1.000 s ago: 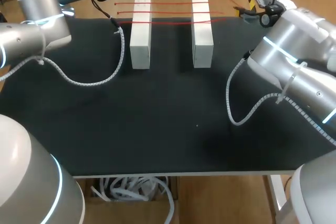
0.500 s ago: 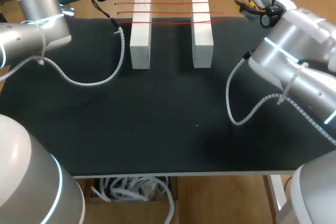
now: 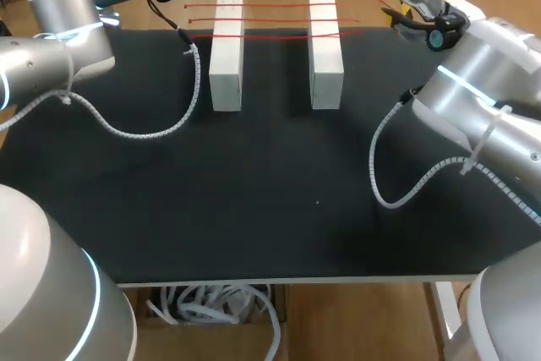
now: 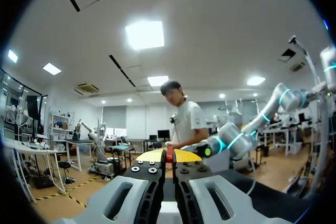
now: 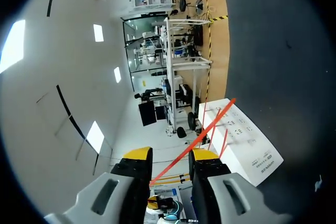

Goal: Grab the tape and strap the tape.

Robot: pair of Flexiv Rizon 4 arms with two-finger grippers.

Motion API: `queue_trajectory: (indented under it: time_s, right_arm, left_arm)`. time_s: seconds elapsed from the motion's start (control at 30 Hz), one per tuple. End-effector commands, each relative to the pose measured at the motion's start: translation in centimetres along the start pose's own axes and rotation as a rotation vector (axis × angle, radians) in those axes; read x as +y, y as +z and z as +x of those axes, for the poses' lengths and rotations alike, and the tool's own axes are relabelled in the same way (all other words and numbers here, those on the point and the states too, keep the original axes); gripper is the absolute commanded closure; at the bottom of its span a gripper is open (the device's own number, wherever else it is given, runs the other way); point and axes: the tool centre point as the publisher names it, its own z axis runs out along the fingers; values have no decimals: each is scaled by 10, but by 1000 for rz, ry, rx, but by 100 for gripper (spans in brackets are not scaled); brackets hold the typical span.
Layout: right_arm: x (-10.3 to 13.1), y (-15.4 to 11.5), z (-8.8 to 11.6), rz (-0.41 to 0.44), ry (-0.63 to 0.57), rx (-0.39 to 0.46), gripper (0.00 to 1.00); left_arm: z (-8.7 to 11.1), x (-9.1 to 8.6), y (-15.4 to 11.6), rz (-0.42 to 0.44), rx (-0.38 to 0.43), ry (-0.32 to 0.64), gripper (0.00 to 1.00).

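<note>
Tape [image 3: 270, 20], thin and red, lies in three strands across the tops of two white blocks at the far middle of the black table [image 3: 254, 200]. The strands run left to right, bridge the gap between the left block [image 3: 226, 69] and the right block [image 3: 325, 65], and reach a little past each block's outer side. Both blocks stand side by side with their long sides pointing near to far.

The left gripper [image 4: 171, 156] sits past the far edge of the table, beyond the left block. Its yellow tips are pressed together on a bit of red tape, which shows as a small red sliver pinched between them.

The right gripper [image 5: 170, 156] is at the far right, beside the right block. Its fingers stand apart, and one strand passes through the gap between them and on toward the nearer block, without both tips touching it.

The left arm's white spiral cable [image 3: 144, 133] droops onto the table and climbs just beside the left block's left side. The right arm's cable [image 3: 376, 166] loops down over the table's right part, well apart from the blocks. Neither cable lies on the tape.
</note>
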Motion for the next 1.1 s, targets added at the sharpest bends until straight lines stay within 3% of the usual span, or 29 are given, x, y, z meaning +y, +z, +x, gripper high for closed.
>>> queue_trajectory:
  time_s: [0.03,0.1,0.27,0.33,0.67,0.73,0.83,0.87,1.1]
  right_arm:
    - [2,-6,2,3,-1,-3,68]
    - [4,-6,2,-5,-1,0,72]
    - [4,-5,3,-10,-2,5,70]
    - [4,-5,2,-11,-3,5,77]
    - [7,-3,2,-23,-2,11,78]
    - [7,-3,3,-23,-4,15,85]
    - [7,-2,3,-26,-6,16,85]
    - [7,-2,3,-27,-6,18,99]
    - [8,-2,3,-32,-7,15,100]
  left_arm:
    - [2,0,0,-1,-5,2,100]
    - [2,0,0,-1,-5,2,100]
    - [2,0,0,-1,-5,2,100]
    - [2,0,0,-1,-5,2,100]
    - [2,0,0,-1,-5,2,100]
    - [2,0,0,-1,-5,2,100]
    - [2,0,0,-1,-5,2,100]
    - [2,0,0,-1,-5,2,100]
    - [2,0,0,-1,-5,2,100]
